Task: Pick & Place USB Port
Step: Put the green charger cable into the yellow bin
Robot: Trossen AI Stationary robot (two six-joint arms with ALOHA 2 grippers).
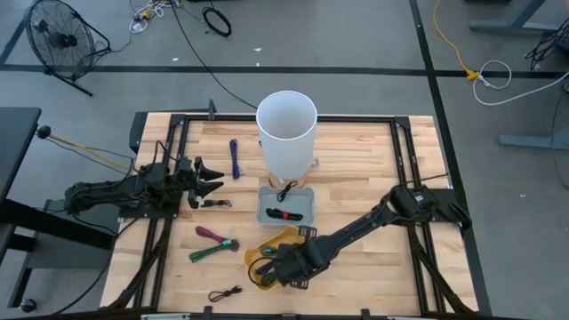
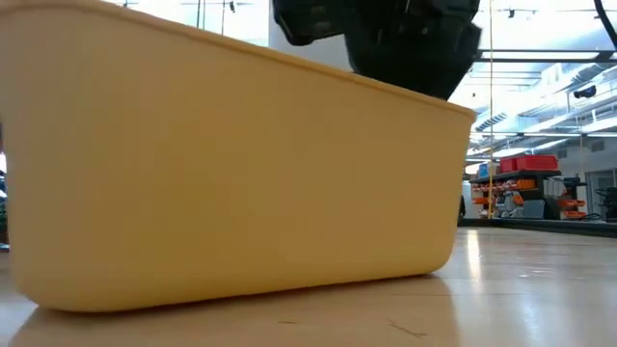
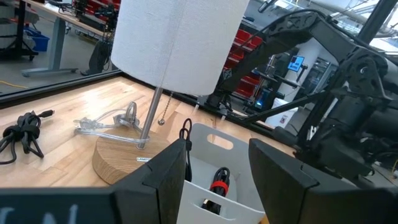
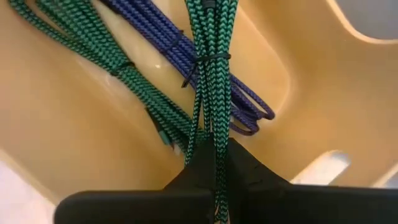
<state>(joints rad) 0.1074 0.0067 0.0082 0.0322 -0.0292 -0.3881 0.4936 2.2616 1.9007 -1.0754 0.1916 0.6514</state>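
A yellow bin (image 1: 267, 253) sits near the table's front edge and fills the low view as a yellow wall (image 2: 231, 164). My right gripper (image 1: 286, 264) reaches down into it, shut on a bundled green braided cable (image 4: 211, 68). Another green cable bundle (image 4: 124, 81) and a blue one (image 4: 186, 56) lie on the bin's floor. My left gripper (image 1: 212, 183) waits open over the table's left side, facing a grey tray (image 3: 233, 149) that holds a red-and-black cable (image 3: 217, 180). My right gripper pinches the green cable bundle between its two fingers at one end (image 4: 216, 163), pointing down into the bin. The bundle runs along the fingers and stretches out ahead of them over the cables on the bin's floor; a black tie (image 4: 202, 62) binds it.
A lamp with a tall white shade (image 1: 286, 132) stands on a round wooden base (image 3: 121, 158) behind the grey tray (image 1: 284, 206). Loose cables lie on the table: blue (image 1: 235, 158), small black (image 1: 216, 204), green-and-pink (image 1: 213, 242), black (image 1: 225, 293). Bare wood on the right.
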